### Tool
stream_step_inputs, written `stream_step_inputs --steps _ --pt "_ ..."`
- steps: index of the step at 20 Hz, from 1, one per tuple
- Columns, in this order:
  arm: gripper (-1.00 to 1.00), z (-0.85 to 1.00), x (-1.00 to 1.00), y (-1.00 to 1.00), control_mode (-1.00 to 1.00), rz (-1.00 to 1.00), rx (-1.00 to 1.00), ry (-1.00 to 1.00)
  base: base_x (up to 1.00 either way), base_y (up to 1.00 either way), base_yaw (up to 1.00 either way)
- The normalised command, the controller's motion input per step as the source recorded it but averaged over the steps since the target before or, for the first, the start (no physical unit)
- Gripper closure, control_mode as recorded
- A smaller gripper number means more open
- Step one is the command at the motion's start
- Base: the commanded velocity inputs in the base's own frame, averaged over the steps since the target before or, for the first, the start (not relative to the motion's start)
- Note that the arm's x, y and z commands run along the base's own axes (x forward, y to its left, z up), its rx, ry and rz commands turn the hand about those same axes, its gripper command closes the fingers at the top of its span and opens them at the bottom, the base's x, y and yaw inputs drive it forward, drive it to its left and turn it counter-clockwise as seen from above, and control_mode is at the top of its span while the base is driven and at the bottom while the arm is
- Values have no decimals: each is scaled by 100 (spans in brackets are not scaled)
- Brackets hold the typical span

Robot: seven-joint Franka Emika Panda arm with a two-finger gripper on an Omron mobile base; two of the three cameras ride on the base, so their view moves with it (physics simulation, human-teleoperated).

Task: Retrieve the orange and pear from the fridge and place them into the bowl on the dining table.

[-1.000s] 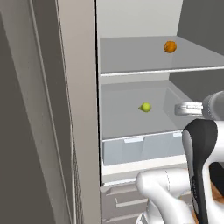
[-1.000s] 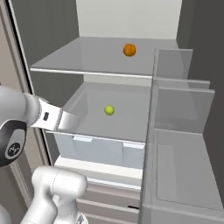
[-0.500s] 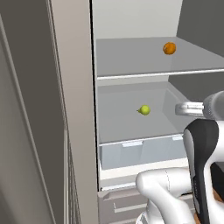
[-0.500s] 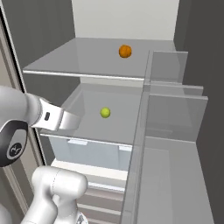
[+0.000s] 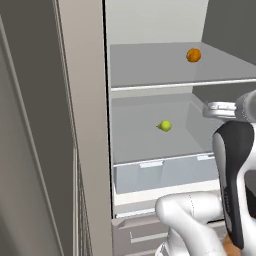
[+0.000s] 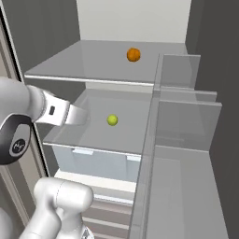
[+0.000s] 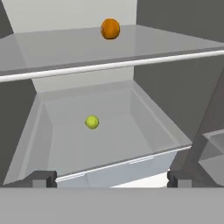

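In my left base view the fridge [image 5: 85, 150] stands open, its pale side wall filling the left half of the frame and the grey shelves running off to the right. The pear [image 5: 165, 126] sits near the centre of that frame on the lower shelf [image 5: 150, 145], above the clear drawer [image 5: 160, 172]. The orange [image 5: 193, 55] rests on the upper shelf [image 5: 150, 65], in the upper right of the frame, well apart from the pear.

In my hand view the tool [image 7: 111, 178] is spread wide with nothing between its tips, which rise at the lower left and lower right of the frame. It faces the fridge interior, short of the drawer front. There the pear [image 7: 92, 122] lies left of centre and the orange [image 7: 110, 29] sits at the top centre.

From the right base view the clear door bins [image 6: 186, 130] take up the right half of the frame
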Motion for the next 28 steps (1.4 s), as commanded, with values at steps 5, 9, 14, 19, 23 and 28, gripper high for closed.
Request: stream_step_inputs --steps 5,9,14,19,23,28 --pt "-100 75 4 0 -100 0 0 -3 0 0 0" --pt "-100 22 36 -5 -100 -1 0 0 0 0 0" --pt "-100 0 53 -12 -100 0 0 0 0 0 0" --pt "-100 -6 40 0 -100 0 -2 -25 0 0 0" --pt "-100 -4 38 0 -100 0 -3 -32 0 0 0" --pt "-100 0 43 -8 -100 0 0 0 0 0 0"
